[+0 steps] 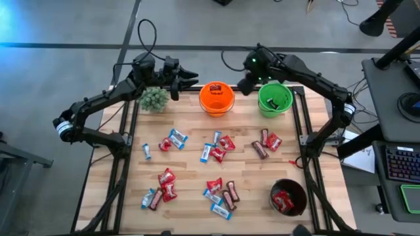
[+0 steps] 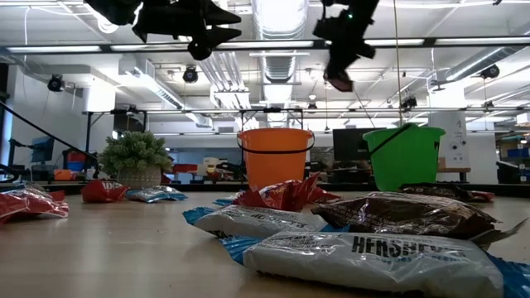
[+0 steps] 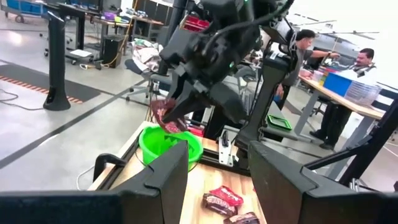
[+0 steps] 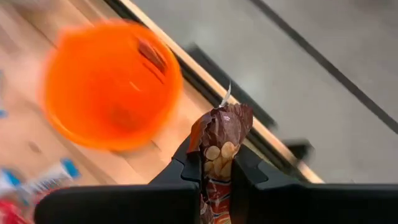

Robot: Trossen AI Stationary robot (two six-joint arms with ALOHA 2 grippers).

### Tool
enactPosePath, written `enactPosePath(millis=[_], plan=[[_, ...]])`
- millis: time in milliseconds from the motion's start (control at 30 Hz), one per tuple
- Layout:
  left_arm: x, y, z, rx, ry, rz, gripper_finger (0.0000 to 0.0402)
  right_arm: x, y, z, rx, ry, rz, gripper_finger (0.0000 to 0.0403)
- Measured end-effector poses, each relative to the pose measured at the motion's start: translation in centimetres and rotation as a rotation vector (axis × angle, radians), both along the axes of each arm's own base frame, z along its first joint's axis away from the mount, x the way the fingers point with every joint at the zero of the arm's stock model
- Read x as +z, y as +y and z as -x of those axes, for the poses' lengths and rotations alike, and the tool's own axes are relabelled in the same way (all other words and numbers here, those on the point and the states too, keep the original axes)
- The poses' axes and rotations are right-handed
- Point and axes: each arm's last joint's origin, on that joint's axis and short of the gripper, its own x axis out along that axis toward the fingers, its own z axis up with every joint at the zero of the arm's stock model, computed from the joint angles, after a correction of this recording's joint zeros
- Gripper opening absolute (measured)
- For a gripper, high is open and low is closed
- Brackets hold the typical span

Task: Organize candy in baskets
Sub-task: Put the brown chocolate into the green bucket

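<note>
Beside the green basket [image 1: 275, 98], right gripper [image 4: 214, 163] apparently pinches a brown candy [image 4: 221, 140].

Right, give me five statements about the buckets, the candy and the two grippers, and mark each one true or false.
1. The right gripper is shut on a brown crinkly candy packet. True.
2. The left gripper holds a blue-and-white bar. False: its fingers stand open with nothing between them, above the table's far edge beside the small bushy potted plant.
3. The round orange plastic bucket stands left of the round green plastic bucket in the high view. True.
4. The black round cup is empty. False: red wrapped candy lies inside it.
5. All the candy is already sorted. False: many wrapped pieces lie loose on the wooden slatted table.
</note>
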Motion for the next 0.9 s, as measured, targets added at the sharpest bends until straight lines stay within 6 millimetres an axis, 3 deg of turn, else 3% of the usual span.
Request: enactPosePath(millis=[600, 900], plan=[[0.0, 0.0, 0.0, 0.0, 0.001, -0.001, 0.0151, -2.3, 0.0, 4.3, -0.154, 0.429, -0.132, 0.0023], [0.0, 0.0, 0.0, 0.001, 0.001, -0.001, 0.0151, -3.9, 0.1, 4.6, -0.15, 0.493, -0.185, 0.0056]])
